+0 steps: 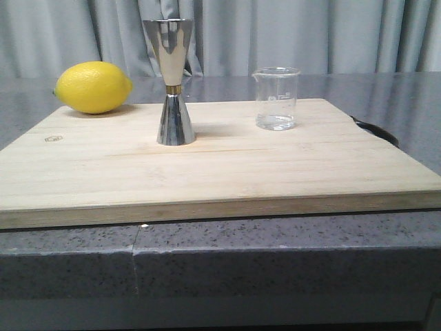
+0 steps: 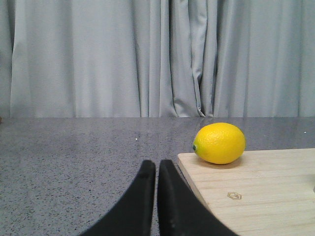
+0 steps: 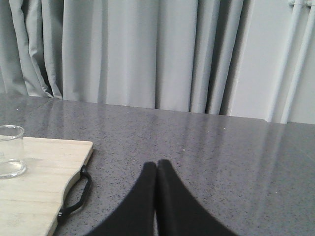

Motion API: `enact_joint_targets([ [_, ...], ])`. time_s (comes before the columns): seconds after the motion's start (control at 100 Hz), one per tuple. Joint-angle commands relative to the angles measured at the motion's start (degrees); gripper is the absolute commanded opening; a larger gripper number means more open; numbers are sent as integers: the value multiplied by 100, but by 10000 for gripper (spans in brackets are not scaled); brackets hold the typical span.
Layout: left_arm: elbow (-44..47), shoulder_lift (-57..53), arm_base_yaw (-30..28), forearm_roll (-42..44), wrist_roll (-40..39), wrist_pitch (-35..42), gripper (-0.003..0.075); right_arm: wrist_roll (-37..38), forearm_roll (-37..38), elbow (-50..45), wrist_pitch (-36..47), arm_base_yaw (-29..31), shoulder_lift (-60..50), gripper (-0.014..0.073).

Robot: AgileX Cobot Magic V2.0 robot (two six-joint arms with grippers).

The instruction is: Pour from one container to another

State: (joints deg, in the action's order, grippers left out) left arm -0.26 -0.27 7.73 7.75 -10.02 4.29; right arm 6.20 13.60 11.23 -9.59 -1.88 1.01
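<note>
A small clear glass beaker (image 1: 277, 98) with white markings stands upright on the right part of a wooden board (image 1: 207, 165); its side also shows in the right wrist view (image 3: 10, 151). A tall shiny steel jigger (image 1: 172, 81) with a gold waist band stands upright left of it. My left gripper (image 2: 157, 166) is shut and empty, low over the grey counter beside the board's left edge. Off the board's right side, my right gripper (image 3: 157, 165) is shut with nothing in it. Neither gripper shows in the front view.
A yellow lemon (image 1: 93, 87) lies at the board's far left corner, also seen from the left wrist (image 2: 219, 142). A black strap handle (image 3: 78, 194) hangs at the board's right edge. Grey speckled counter (image 3: 221, 157) surrounds the board; curtains hang behind.
</note>
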Motion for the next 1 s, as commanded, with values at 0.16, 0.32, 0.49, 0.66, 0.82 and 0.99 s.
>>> enact_joint_targets([
  [0.16, 77, -155, -10, -71, -17, 376, -19, -68, 21, 145, 465, 41, 64, -70],
  [0.32, 77, -155, -10, -71, -17, 376, -19, -68, 21, 122, 465, 41, 64, -70],
  [0.49, 77, -155, -10, -71, -17, 376, -19, -68, -65, 61, 451, 41, 64, -70],
  [0.66, 77, -155, -10, -71, -17, 376, -19, -29, -790, -287, 424, 41, 64, -70],
  [0.82, 77, -155, -10, -71, -17, 376, -19, 155, -800, -740, 536, 41, 51, -70],
  [0.99, 77, -155, -10, -71, -17, 376, -19, 202, -800, -1036, 678, 41, -259, -70],
])
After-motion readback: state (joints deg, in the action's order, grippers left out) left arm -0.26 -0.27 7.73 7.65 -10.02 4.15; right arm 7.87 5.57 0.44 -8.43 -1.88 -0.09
